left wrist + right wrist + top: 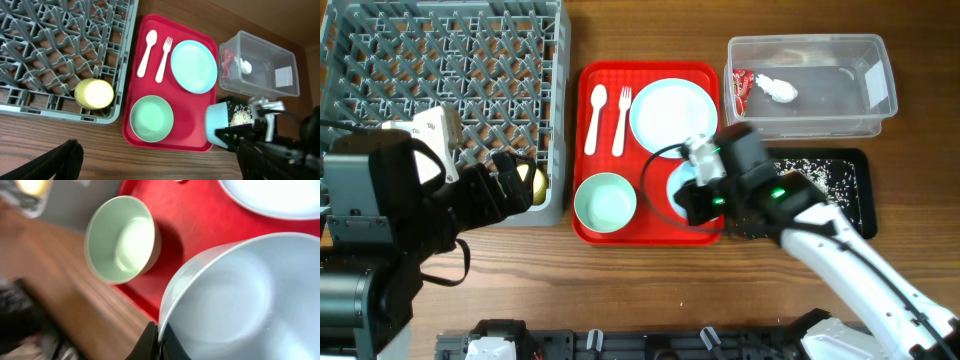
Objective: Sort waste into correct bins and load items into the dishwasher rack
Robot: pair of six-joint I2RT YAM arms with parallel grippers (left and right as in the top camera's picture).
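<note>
Three kinds of waste look sorted already: the red wrapper [740,88] and the crumpled napkin [776,90] lie inside the clear tub [880,60], and the rice-like crumbs [820,176] are scattered in the black tray [855,205] just beside it. Of the dishes, only the yellow-green cup [94,93] stands in the grey rack [440,60], at its near corner next to the red tray [650,72]. The right pincer [157,342] is clenched on the rim of one light-blue bowl [235,295], held tilted at the red tray's edge nearest the black tray. The right wrist view shows its inside bare, so I judge it ready to go to the rack. The left pincer [510,185] hovers by the rack's corner close to the cup, released and carrying nothing, as far as the left wrist view shows. The round plate [672,112], the second bowl [605,200], the white spoon [594,118] and the fork [621,118] sit on the red tray, which rests on the wooden bench [650,290]. By my reckoning the waste half is finished and the loading barely begun: one item is in, one is in hand and four are untouched.
</note>
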